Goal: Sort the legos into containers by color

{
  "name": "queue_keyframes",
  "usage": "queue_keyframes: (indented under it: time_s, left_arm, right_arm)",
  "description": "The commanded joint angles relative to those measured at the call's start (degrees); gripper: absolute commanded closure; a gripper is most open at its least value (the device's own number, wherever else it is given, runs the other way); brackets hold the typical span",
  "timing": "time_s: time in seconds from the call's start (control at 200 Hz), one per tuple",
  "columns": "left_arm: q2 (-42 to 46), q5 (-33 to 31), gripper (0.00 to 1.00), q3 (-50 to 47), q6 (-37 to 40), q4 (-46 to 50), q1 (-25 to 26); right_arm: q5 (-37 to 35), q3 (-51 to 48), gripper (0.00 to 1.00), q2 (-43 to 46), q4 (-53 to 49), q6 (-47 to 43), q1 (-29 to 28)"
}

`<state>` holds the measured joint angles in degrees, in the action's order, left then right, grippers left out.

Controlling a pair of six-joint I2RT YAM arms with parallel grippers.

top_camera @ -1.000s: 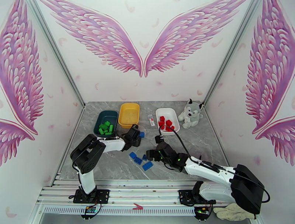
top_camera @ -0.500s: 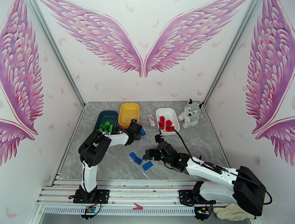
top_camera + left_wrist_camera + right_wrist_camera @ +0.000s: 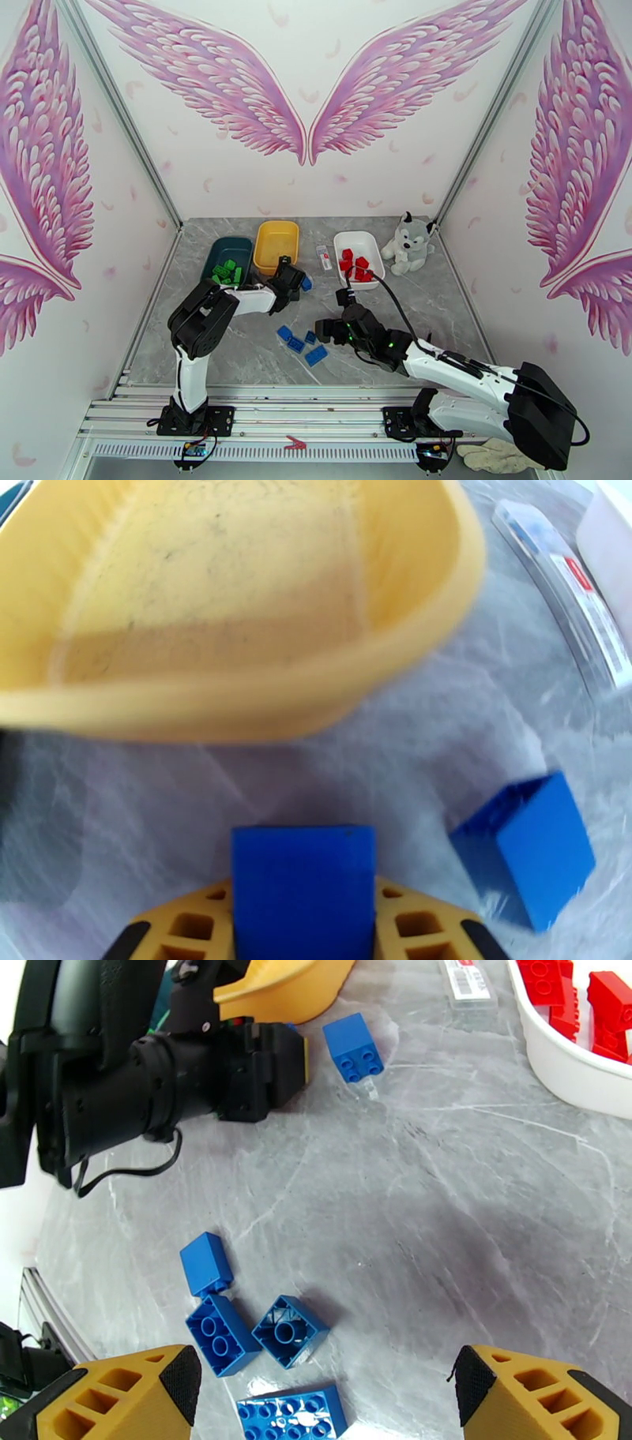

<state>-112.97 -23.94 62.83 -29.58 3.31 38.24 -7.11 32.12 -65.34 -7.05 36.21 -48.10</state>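
Note:
My left gripper point(image 3: 293, 279) sits just in front of the yellow container point(image 3: 276, 239), shut on a blue lego point(image 3: 302, 886) between its yellow fingers. A second blue lego point(image 3: 525, 847) lies on the table right beside it. My right gripper point(image 3: 323, 328) hovers open over several loose blue legos point(image 3: 289, 1331) near mid-table, with nothing between its fingers point(image 3: 118, 1398). Green legos point(image 3: 227, 273) lie in the dark teal container point(image 3: 216, 251). Red legos point(image 3: 355, 265) lie in the white container point(image 3: 353, 238).
A small white-and-red tube item point(image 3: 323, 256) lies between the yellow and white containers. A plush husky point(image 3: 408, 242) sits at the back right. In the right wrist view the left arm point(image 3: 158, 1078) stretches across the upper left, close to the loose blue bricks.
My left gripper moved a little toward the yellow container and closed on a blue lego. My right gripper stayed open and shifted only slightly.

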Motion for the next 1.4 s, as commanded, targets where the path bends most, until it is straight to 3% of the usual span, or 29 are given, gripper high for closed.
queue_keyframes:
  time_s: [0.0, 0.18, 0.3, 0.6, 0.76, 0.855, 0.975, 1.235, 1.395]
  left_arm:
    - [6.07, -2.08, 0.72, -2.78, 1.15, 0.63, 1.59]
    - [14.35, -2.94, 0.71, -6.66, 2.78, 1.09, 2.90]
    - [17.28, -3.10, 0.68, -3.89, 5.21, 4.26, 1.24]
    - [8.06, 3.74, 0.65, 16.12, 9.71, 12.95, -8.73]
    - [3.55, 5.89, 0.40, 21.55, 11.21, 14.76, -10.61]
    - [7.12, 5.82, 0.33, 17.75, 10.56, 11.56, -9.60]
    - [13.93, 5.07, 0.31, 11.54, 9.15, 7.49, -7.92]
    - [33.88, 1.41, 0.25, -9.43, 5.96, 1.01, -0.94]
    - [47.38, 1.01, 0.24, -25.69, -0.90, -2.47, 0.73]
  right_arm:
    - [-0.69, -0.83, 0.10, 0.93, -0.69, 0.42, 0.38]
    - [-0.49, -0.58, 0.09, 0.53, -0.51, 0.59, 0.39]
    - [0.42, -0.30, 0.10, -0.35, -0.09, 0.69, 0.43]
    - [1.31, 1.29, 0.10, -2.93, 0.41, 0.37, 0.44]
    - [0.86, 3.24, 0.08, -5.27, 0.63, -0.67, 0.38]
    - [-0.23, 4.50, 0.07, -6.61, 0.30, -1.28, 0.44]
    - [-1.71, 6.51, 0.08, -9.03, -0.64, -2.08, 0.44]
    - [-6.59, 12.27, 0.10, -16.80, -2.53, -4.59, 0.44]
    - [-9.32, 17.81, 0.12, -24.09, -3.58, -6.55, 0.46]
